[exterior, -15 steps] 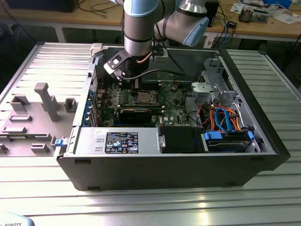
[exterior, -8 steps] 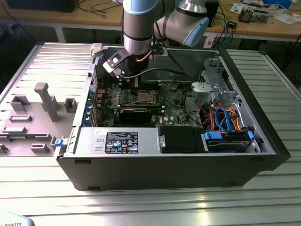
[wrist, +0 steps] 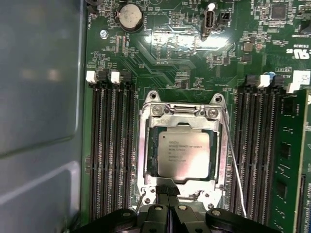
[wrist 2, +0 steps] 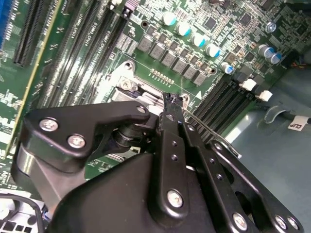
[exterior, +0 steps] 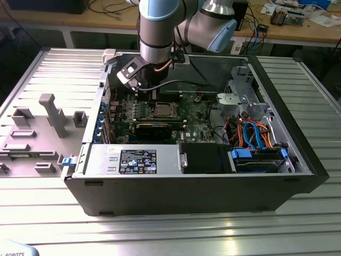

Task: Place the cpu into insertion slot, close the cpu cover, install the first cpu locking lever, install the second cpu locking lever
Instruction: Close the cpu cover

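Closest to the lens in both wrist views, the black pincer (wrist: 169,188) is narrow, its tips pressed together with nothing seen between them, at the edge of the insertion slot (wrist: 152,155). The cpu (wrist: 183,154) lies flat in that slot, silver top up, and the cpu cover (wrist: 184,121) is down around it, framing it through its window. A thin wire locking lever (wrist: 232,165) runs along one side of the socket. In the exterior view the arm (exterior: 154,32) reaches down from the upper middle of the frame into the open computer case (exterior: 186,186), which rests on the ribbed metal counter (exterior: 160,229).
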`<state>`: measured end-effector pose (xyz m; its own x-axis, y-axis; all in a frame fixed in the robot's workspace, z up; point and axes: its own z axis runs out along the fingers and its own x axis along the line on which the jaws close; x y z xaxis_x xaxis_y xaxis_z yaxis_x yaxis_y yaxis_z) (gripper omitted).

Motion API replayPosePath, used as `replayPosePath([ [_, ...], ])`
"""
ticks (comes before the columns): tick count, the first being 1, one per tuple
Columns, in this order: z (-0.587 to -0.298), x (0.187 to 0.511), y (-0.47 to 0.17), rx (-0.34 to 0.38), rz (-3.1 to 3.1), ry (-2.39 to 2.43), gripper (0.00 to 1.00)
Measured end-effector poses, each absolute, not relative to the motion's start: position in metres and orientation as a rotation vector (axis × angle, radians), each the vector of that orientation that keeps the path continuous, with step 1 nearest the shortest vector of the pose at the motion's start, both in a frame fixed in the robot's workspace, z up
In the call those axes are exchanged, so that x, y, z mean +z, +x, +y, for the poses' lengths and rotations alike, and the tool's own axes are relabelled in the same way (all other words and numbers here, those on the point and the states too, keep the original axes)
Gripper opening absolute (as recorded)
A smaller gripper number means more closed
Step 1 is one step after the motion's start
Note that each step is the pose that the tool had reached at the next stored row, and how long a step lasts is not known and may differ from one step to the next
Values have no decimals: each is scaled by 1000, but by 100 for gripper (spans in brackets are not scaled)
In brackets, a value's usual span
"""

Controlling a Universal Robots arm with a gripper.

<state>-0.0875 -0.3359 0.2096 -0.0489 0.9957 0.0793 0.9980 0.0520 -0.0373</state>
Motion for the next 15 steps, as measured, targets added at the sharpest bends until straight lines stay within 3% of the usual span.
replayPosePath([
  [15,-336,209,-87,-44,-2217,-2105,11],
])
